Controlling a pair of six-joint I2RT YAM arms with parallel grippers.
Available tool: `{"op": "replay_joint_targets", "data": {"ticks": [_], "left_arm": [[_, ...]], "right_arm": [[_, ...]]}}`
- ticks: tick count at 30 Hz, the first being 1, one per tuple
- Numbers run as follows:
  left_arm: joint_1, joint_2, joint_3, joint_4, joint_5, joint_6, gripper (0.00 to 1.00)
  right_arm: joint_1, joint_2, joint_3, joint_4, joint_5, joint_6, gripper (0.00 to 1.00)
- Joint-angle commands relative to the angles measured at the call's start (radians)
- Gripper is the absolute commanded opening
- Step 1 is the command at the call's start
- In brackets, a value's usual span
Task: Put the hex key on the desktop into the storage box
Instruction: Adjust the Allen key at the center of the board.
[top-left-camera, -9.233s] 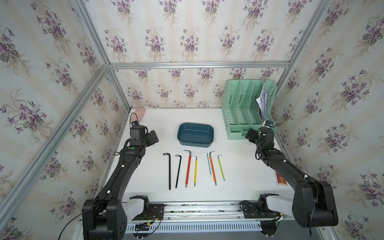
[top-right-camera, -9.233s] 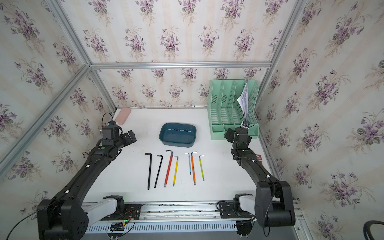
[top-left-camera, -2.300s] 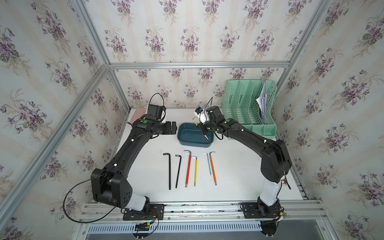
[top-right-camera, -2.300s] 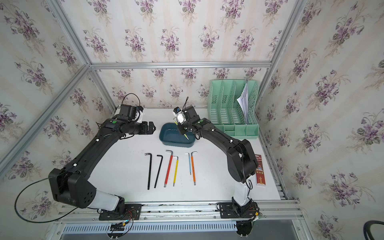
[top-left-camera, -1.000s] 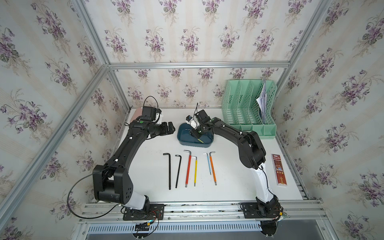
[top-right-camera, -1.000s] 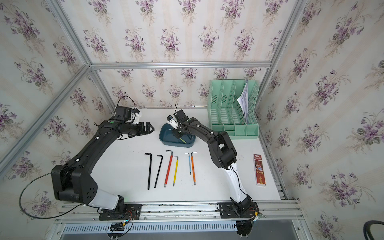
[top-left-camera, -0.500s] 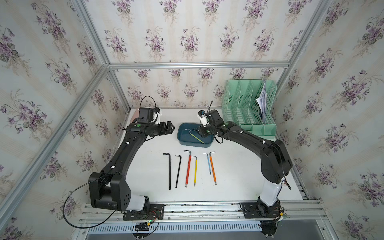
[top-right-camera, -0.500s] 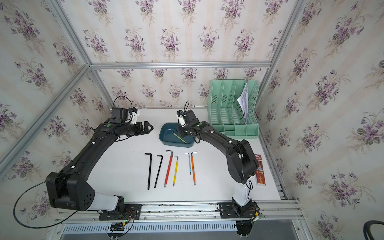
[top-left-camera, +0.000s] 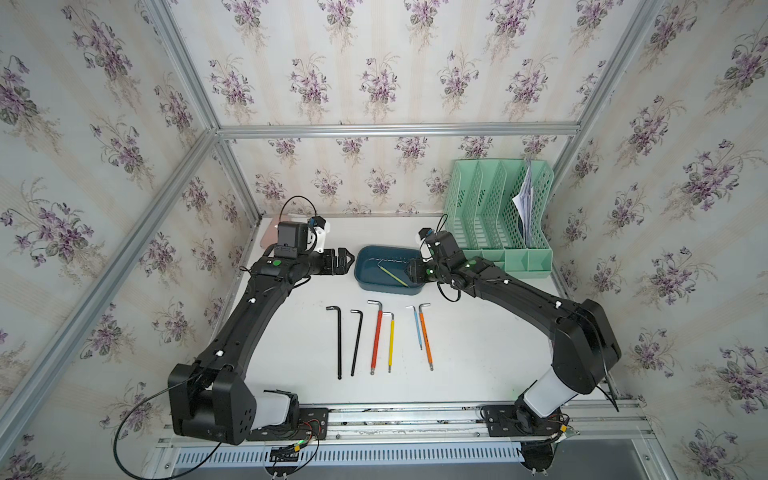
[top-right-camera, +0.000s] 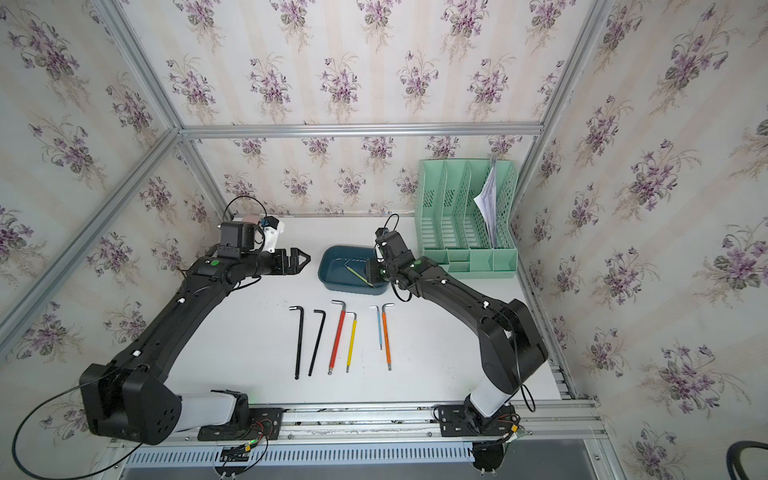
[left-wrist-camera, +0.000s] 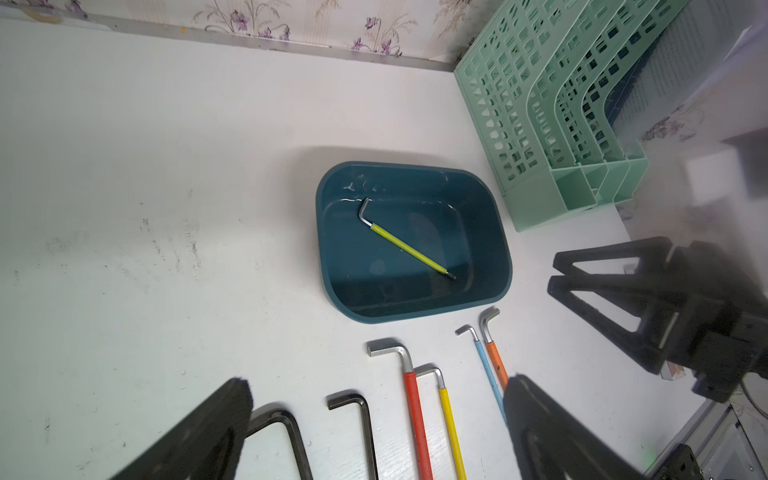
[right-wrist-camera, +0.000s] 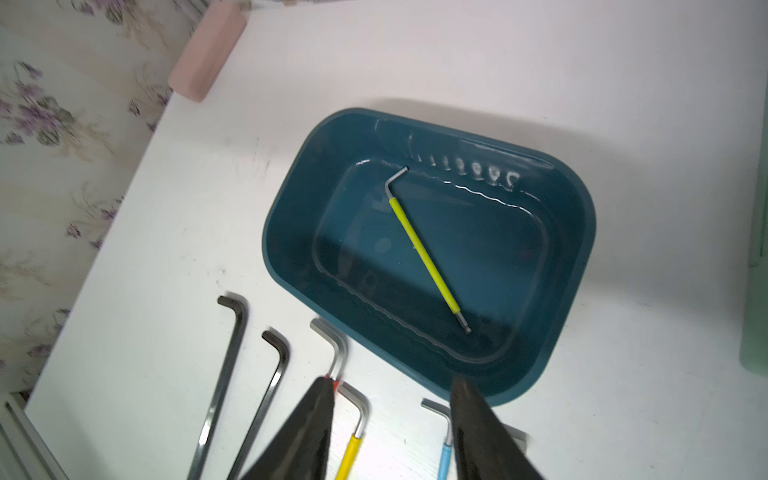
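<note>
The dark teal storage box (top-left-camera: 365, 282) (top-right-camera: 332, 282) sits at the back middle of the white desktop (top-left-camera: 478, 353). A lime-green hex key (top-left-camera: 392, 275) (left-wrist-camera: 409, 249) (right-wrist-camera: 424, 249) lies slantwise on its floor. Several more hex keys lie in a row in front of the box: two black (top-left-camera: 339, 340), a red (top-left-camera: 376, 336), a yellow (top-left-camera: 390, 340), a blue (top-left-camera: 417, 328) and an orange (top-left-camera: 425, 336). My right gripper (top-left-camera: 411, 269) (right-wrist-camera: 392, 380) hovers at the box's right end, open and empty. My left gripper (top-left-camera: 344, 262) (left-wrist-camera: 378, 380) hangs just left of the box, open and empty.
A mint-green file rack (top-left-camera: 498, 216) holding papers stands at the back right, close behind my right arm. A small pink case (right-wrist-camera: 208, 50) lies in the back left corner. Aluminium rails (top-left-camera: 415, 409) edge the front of the desktop.
The lime-green hex key now lies loose in the box. My right gripper has pulled back from over the box to its right end. The left gripper has shifted slightly right.
</note>
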Motion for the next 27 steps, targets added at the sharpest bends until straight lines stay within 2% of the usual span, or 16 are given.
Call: {"op": "replay_joint_targets", "data": {"ticks": [1,4,7,11,16,20,24,27], "left_arm": [[0.000,0.038,0.089,-0.053,0.039,-0.001,0.99],[-0.001,0.035,0.131,-0.096,0.025,-0.037,0.99],[-0.002,0.008,0.107,-0.070,0.014,-0.049,0.99],[-0.008,0.028,0.146,-0.167,0.018,-0.078,0.99],[-0.040,-0.004,0.060,-0.171,-0.011,-0.165,0.99],[-0.071,-0.051,-0.020,-0.166,-0.120,-0.182,0.99],[-0.082,-0.065,-0.052,-0.203,-0.172,-0.170,0.99],[-0.083,-0.086,-0.091,-0.202,-0.195,-0.168,0.99]], "right_arm": [[0.002,-0.082,-0.202,0.120,0.037,0.091,0.50],[0.002,-0.124,-0.283,0.127,0.098,0.117,0.49],[0.010,-0.158,-0.284,0.010,0.071,0.123,0.49],[0.054,-0.217,-0.302,-0.091,0.119,0.131,0.49],[0.063,-0.250,-0.348,-0.160,0.124,0.161,0.49],[0.084,-0.242,-0.377,-0.143,0.120,0.168,0.49],[0.103,-0.219,-0.407,-0.083,0.104,0.167,0.39],[0.112,-0.200,-0.408,-0.067,0.102,0.179,0.39]]}}
